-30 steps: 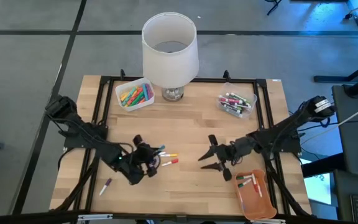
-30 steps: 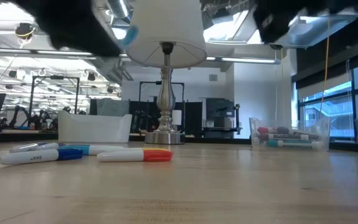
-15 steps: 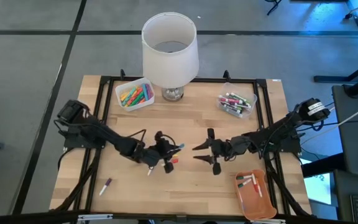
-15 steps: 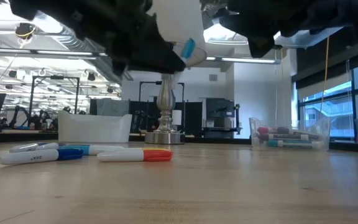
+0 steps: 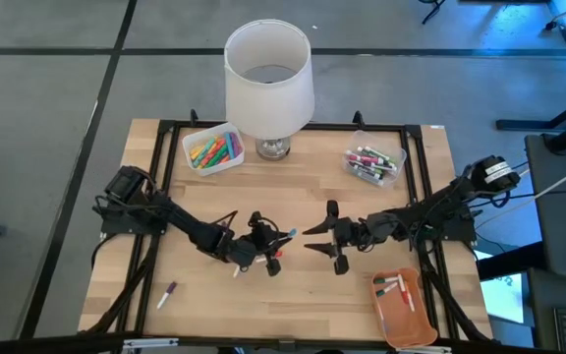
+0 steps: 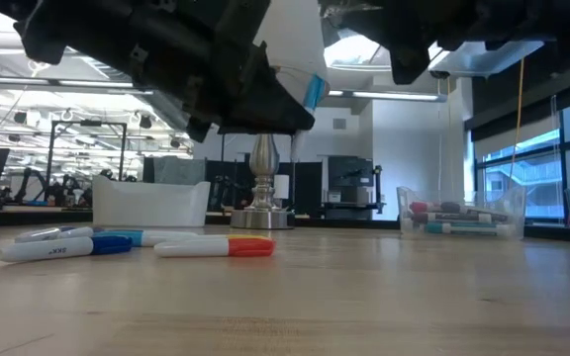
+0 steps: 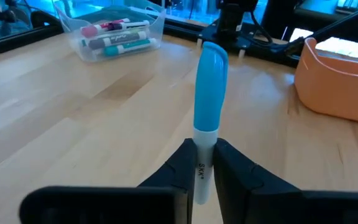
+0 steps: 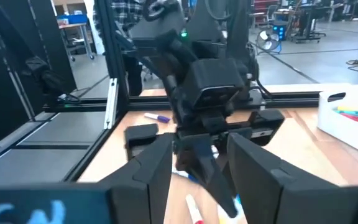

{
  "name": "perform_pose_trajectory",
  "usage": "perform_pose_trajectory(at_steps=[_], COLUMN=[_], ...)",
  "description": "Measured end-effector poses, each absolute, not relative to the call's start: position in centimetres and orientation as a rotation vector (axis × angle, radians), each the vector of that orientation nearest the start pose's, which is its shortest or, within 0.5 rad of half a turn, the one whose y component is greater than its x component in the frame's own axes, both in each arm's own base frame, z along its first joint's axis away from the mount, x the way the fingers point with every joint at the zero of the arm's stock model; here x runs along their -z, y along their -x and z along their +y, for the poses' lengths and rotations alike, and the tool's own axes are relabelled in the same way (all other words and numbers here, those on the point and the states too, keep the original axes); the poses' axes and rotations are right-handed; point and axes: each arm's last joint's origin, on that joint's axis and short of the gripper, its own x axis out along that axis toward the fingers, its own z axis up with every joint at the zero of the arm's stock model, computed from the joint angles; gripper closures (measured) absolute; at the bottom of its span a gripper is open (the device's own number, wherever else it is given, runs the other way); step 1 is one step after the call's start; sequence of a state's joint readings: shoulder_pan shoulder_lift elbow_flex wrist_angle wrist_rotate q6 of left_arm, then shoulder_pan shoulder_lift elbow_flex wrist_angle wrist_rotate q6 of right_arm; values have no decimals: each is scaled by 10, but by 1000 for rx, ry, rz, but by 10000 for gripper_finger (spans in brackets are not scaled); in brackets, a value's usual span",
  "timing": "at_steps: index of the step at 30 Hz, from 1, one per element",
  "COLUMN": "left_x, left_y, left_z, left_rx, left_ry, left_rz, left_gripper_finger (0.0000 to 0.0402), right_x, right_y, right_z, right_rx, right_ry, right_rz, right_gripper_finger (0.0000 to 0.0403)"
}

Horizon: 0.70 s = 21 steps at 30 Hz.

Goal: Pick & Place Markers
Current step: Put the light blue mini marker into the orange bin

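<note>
Blue-capped marker (image 7: 209,112) sits clenched in your left gripper (image 5: 263,248), cap toward 3 o'clock, facing your spread right gripper (image 5: 324,243).

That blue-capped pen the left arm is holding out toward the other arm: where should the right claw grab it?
Probably the blue cap end. The left gripper is shut on the white barrel of the blue-capped marker, so only the cap half sticks out free beyond its fingers. The open right gripper faces it across the table, so it could come straight on, one finger at each side of the cap.
</note>
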State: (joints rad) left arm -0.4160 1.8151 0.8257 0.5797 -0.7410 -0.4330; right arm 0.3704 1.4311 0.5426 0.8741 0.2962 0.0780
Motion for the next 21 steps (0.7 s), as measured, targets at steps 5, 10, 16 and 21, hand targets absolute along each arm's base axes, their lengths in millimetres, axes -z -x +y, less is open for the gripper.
perform_pose_trajectory(at_steps=[5, 10, 16, 21], left_x=[-152, -152, -152, -152], left_y=[-327, -327, -327, -326], left_z=[-126, -127, -127, -128], left_rx=[-384, -394, -388, -382], left_ry=[196, 192, 162, 148], left_rz=[268, 264, 270, 273], left_gripper_finger=[362, 365, 362, 365], right_x=[-205, -195, -181, -175], right_y=[-270, -277, -283, -284], right_z=[93, 96, 98, 99], right_rx=[-66, -69, 8, 27], right_ry=[-83, -89, -68, -69], right_rz=[-13, -49, -71, -68], right_gripper_finger=[249, 249, 249, 249])
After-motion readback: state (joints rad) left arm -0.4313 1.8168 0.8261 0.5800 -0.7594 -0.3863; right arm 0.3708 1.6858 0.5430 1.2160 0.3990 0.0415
